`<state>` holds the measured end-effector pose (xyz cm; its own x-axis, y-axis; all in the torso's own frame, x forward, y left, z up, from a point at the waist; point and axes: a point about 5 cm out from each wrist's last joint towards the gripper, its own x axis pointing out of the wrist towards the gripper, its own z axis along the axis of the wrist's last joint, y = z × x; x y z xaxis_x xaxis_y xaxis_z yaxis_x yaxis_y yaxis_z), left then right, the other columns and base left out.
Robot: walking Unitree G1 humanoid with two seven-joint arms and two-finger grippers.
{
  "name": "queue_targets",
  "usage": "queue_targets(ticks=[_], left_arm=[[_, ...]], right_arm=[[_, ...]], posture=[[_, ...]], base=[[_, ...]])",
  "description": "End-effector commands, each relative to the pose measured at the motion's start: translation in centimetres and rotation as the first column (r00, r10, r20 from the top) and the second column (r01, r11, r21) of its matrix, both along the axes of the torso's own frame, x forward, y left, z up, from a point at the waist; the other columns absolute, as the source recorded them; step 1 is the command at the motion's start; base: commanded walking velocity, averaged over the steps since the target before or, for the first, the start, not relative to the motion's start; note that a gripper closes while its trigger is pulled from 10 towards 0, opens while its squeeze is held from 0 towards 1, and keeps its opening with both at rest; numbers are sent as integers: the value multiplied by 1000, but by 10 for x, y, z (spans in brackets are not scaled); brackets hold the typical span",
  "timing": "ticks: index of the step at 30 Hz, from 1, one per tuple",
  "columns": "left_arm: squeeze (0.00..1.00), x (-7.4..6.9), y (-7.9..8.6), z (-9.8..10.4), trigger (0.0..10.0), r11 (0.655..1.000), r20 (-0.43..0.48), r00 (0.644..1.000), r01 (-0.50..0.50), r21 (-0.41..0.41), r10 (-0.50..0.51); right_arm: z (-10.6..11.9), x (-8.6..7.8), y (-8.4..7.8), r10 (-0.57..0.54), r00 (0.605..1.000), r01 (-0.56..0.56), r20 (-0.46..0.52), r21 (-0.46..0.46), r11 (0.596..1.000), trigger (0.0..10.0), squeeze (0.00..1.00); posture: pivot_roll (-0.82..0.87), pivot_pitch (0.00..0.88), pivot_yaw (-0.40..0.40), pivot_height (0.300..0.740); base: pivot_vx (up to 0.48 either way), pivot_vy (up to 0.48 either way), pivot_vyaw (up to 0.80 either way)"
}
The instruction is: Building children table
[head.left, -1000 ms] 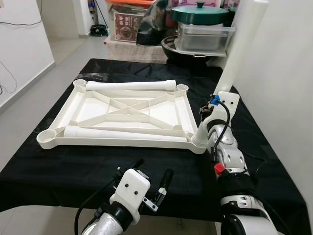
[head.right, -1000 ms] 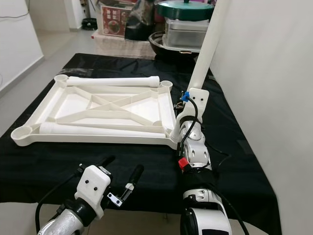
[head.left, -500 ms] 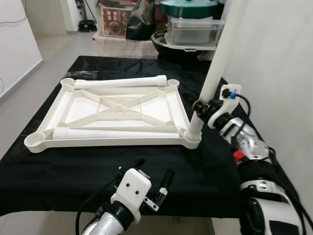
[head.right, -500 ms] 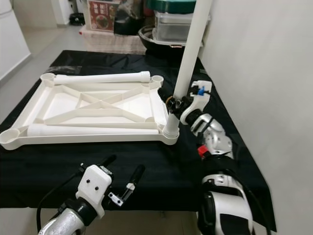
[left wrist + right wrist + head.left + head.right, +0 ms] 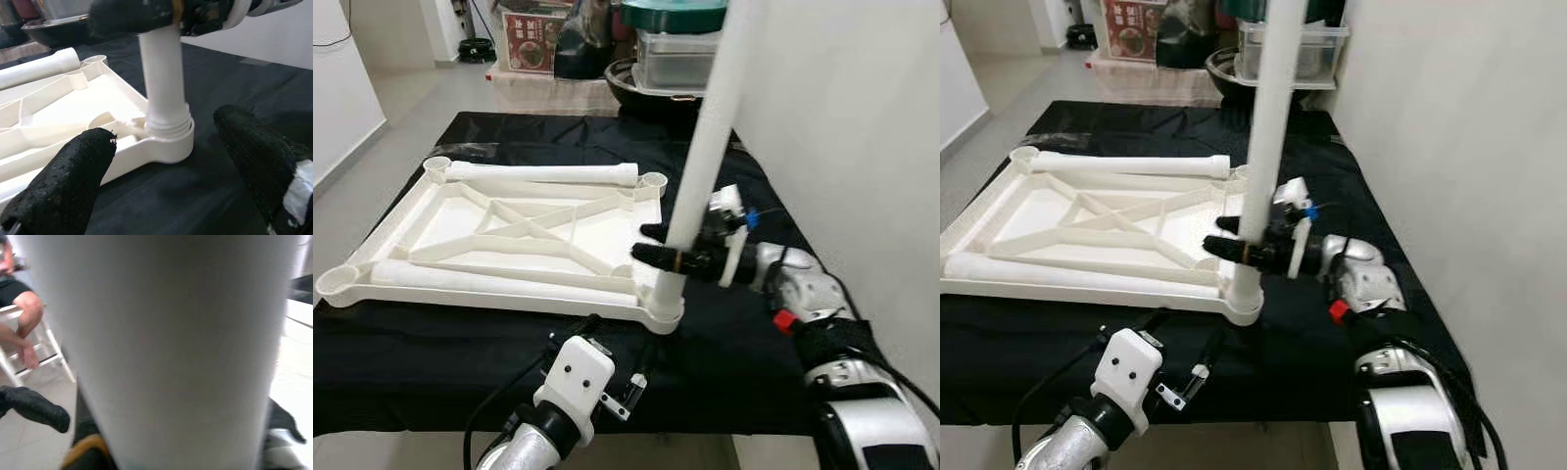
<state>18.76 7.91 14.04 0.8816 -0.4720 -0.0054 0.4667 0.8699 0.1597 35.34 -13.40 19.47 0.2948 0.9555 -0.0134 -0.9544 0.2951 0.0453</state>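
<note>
A: What is seen on the black-draped table [image 5: 460, 338]?

B: A white plastic tabletop frame with cross ribs [image 5: 499, 240] is laid underside up on the cloth. Two loose white plastic leg tubes are laid in it, one along the far edge [image 5: 543, 173] and one along the near edge [image 5: 499, 284]. A third white leg tube [image 5: 710, 137] is stood upright in the frame's near right corner socket [image 5: 664, 315].

A: How is that upright tube held?

B: It is pinched low on its shaft between the black fingers of the right gripper [image 5: 666, 250], which reaches in from the right. The left gripper [image 5: 612, 348] is held low at the table's near edge, its fingers spread with nothing between them.

A: What lies beyond?

B: Past the table's far end a clear plastic box [image 5: 680, 69] under a green lid [image 5: 671, 15], a dark bowl [image 5: 641, 88] and a printed carton [image 5: 529, 39] are stacked. A white wall [image 5: 842, 127] is seen close on the right.

A: What is added by the wrist views?

B: From the left wrist, the tube's ribbed collar [image 5: 167, 125] is shown seated in the socket, framed between the two spread fingers [image 5: 63, 181]. In the right wrist view the tube [image 5: 166, 347] is seen very close, and beside it a person's bare legs [image 5: 22, 328] on a white chair [image 5: 34, 357].
</note>
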Motion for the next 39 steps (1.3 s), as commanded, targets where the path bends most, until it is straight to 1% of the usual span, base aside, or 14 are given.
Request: queue_targets(ticks=[1, 9, 11, 13, 14, 16, 19, 21, 22, 25, 26, 31, 32, 39], left_arm=[[0, -2, 0, -3, 10000, 1000, -10, 1000, 1, 3, -1], [0, -3, 0, -3, 10000, 1000, -12, 1000, 5, 3, -5], [0, -3, 0, -4, 10000, 1000, -13, 1000, 7, 3, -7], [0, -3, -1, -4, 10000, 1000, -15, 1000, 13, 4, -13], [0, -3, -1, -4, 10000, 1000, -15, 1000, 13, 4, -13], [0, -3, -1, -4, 10000, 1000, -15, 1000, 16, 4, -16], [0, -3, -1, -4, 10000, 1000, -15, 1000, 15, 5, -15], [0, -3, -1, -4, 10000, 1000, -15, 1000, 14, 5, -14], [0, -3, -1, -4, 10000, 1000, -15, 1000, 14, 4, -14], [0, -3, -1, -4, 10000, 1000, -16, 1000, 16, 4, -16], [0, -3, -1, -4, 10000, 1000, -16, 1000, 16, 4, -16], [0, -2, -1, -4, 10000, 1000, -15, 1000, 16, 4, -15], [0, -2, -2, -4, 10000, 1000, -15, 1000, 14, 3, -14], [0, -2, -2, -4, 10000, 1000, -13, 1000, 13, 2, -13]], right_arm=[[4, -2, 9, 49, 999, -49, 10, 8, 999, 0, 0], [13, 32, -11, -548, 837, 543, -8, 151, 826, 0, 0], [3, 40, -27, -780, 622, 781, -63, 113, 614, 0, 0], [-22, 35, -57, -968, 233, 972, -93, -19, 236, 0, 0], [-22, 35, -57, -968, 233, 972, -93, -19, 236, 0, 0], [-35, 21, -77, -997, -45, 996, -59, -84, -40, 0, 0], [-40, 10, -80, -986, -153, 984, -63, -96, -147, 0, 0], [-40, 7, -78, -984, -162, 983, -71, -97, -154, 0, 0], [-37, 11, -68, -988, -96, 994, -122, -64, -89, 10000, 0], [-24, 20, -55, -986, 21, 999, -164, 41, 14, 10000, 0], [-20, 23, -55, -988, 27, 997, -155, 70, 16, 10000, 1000], [-9, 30, -60, -991, 58, 991, -117, 130, 42, 10000, 1000], [-2, 33, -55, -953, 232, 963, -197, 187, 195, 10000, 0], [18, 20, -43, -593, 775, 628, -218, 373, 683, 10000, 0]], posture=[[156, 34, -77, 740], [147, 27, -73, 740], [144, 25, -69, 740], [143, 21, -67, 740], [143, 21, -67, 740], [148, 20, -70, 740], [149, 21, -71, 740], [148, 21, -71, 740], [145, 21, -69, 740], [144, 25, -70, 740], [145, 25, -72, 740], [144, 28, -73, 740], [144, 29, -73, 740], [143, 32, -73, 740]], base=[[0, 0, 0], [0, 0, 0], [0, 0, 0], [0, 0, 0], [0, 0, 0], [0, 0, 0], [0, 0, 0], [0, 0, 0], [0, 0, 0], [0, 0, 0], [0, 0, 0], [0, 0, 0], [0, 0, 0], [0, 0, 0]])
